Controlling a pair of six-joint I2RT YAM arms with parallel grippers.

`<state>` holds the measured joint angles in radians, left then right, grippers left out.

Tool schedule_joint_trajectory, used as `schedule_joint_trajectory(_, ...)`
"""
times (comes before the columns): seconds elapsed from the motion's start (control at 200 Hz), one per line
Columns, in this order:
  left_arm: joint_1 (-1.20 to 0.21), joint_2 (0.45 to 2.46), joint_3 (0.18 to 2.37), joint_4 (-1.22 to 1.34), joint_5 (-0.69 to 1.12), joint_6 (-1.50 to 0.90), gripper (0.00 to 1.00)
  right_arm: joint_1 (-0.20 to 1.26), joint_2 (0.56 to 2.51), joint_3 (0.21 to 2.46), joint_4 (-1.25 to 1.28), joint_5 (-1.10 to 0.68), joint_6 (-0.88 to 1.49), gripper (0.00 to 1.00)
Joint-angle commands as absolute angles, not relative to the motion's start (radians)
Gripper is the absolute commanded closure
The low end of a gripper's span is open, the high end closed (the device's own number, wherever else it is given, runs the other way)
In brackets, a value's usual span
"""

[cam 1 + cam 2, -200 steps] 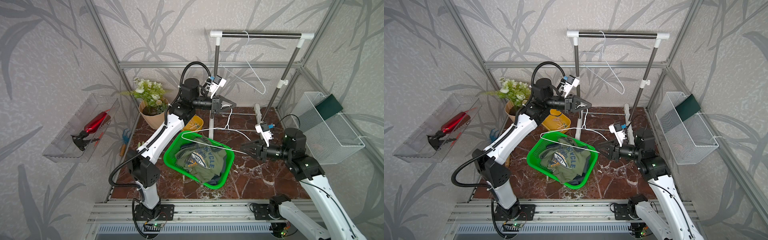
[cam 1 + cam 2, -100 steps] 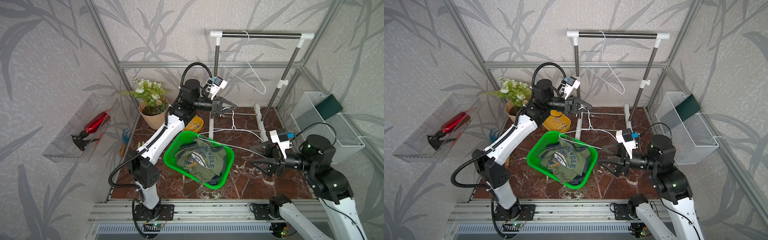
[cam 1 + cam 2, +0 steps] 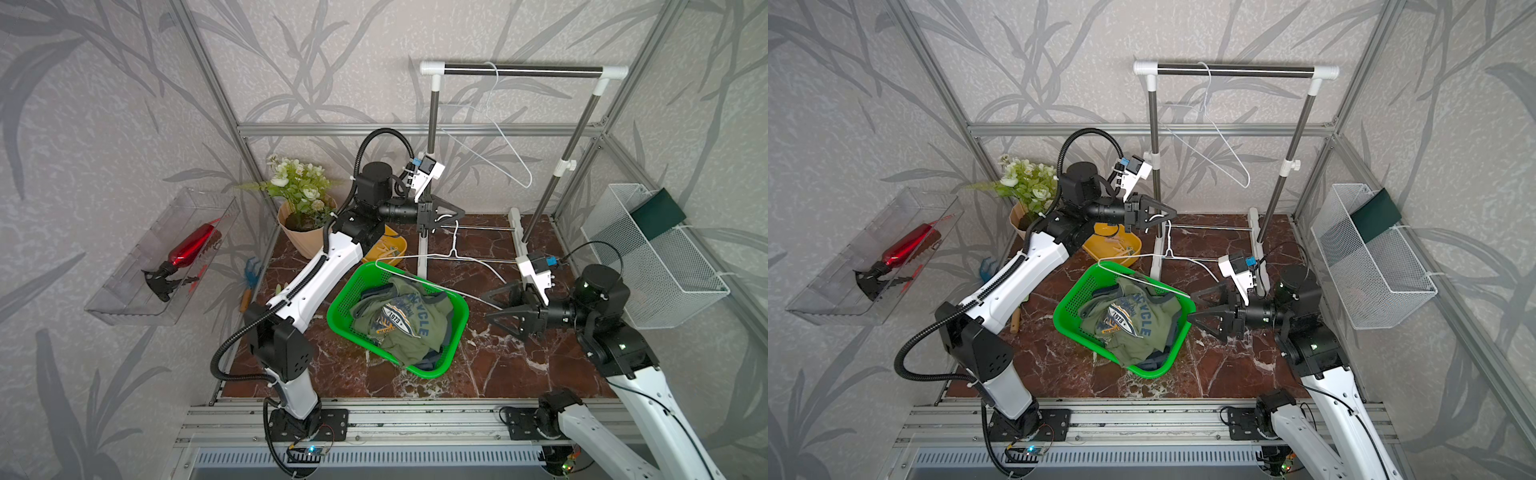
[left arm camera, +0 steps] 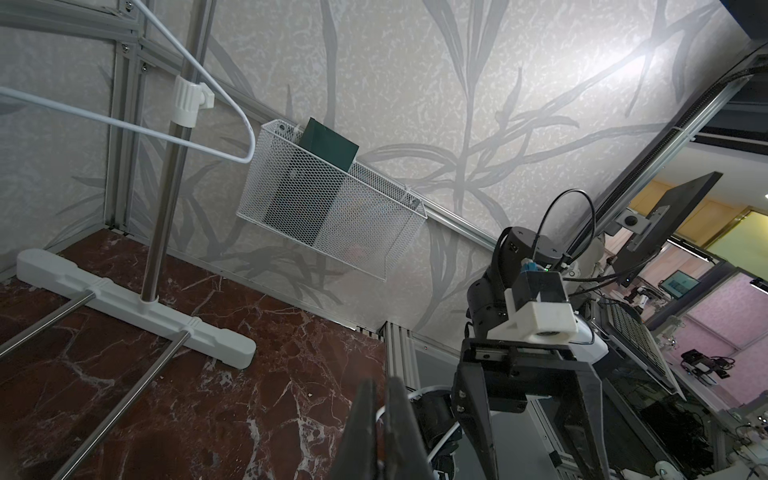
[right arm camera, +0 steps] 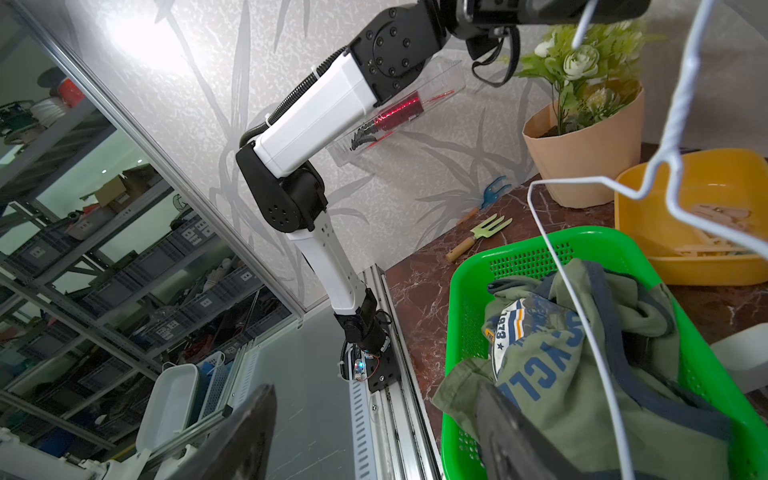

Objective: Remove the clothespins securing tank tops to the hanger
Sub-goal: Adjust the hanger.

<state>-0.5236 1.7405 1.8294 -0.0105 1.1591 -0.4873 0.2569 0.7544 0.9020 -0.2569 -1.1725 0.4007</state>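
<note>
The white wire hanger [image 5: 679,108] is clenched by the left fingers [image 4: 401,428]; the right fingers [image 5: 511,436] are spread. Olive and blue tank tops [image 3: 405,328] lie in the green plastic basket [image 3: 345,305], pale wooden clothespins [image 5: 723,216] in the far yellow bowl [image 5: 648,232].

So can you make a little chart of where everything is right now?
hanger: hook pinched in left gripper, hanging over green basket
left gripper: shut on hanger
right gripper: open, empty, beside basket
tank tops: piled in basket, olive one on top
clothespins: in yellow bowl, none seen on hanger
</note>
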Motion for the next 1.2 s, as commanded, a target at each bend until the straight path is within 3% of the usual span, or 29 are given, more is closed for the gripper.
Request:
schedule_joint_trajectory(0.0, -0.553, 1.683, 1.849, 0.073, 1.204, -0.573, 1.00, 0.262, 0.805, 0.863, -0.111, -1.003, 0.524, 0.22)
schedule_joint_trajectory(0.32, -0.583, 1.678, 1.854, 0.043, 1.197, -0.558, 1.00, 0.363, 0.957, 0.898, -0.023, -0.945, 0.476, 0.21)
schedule_joint_trajectory(0.575, -0.579, 1.686, 1.883, -0.139, 1.175, -0.411, 1.00, 0.378, 0.895, 0.971, -0.081, -0.976, 0.483, 0.21)
schedule_joint_trajectory(0.865, -0.578, 1.721, 1.908, -0.152, 1.153, -0.393, 1.00, 0.453, 0.859, 0.966, -0.189, -0.974, 0.482, 0.21)
schedule_joint_trajectory(1.195, -0.581, 1.725, 1.905, -0.139, 1.157, -0.415, 1.00, 0.495, 0.858, 0.955, -0.099, -0.938, 0.524, 0.21)
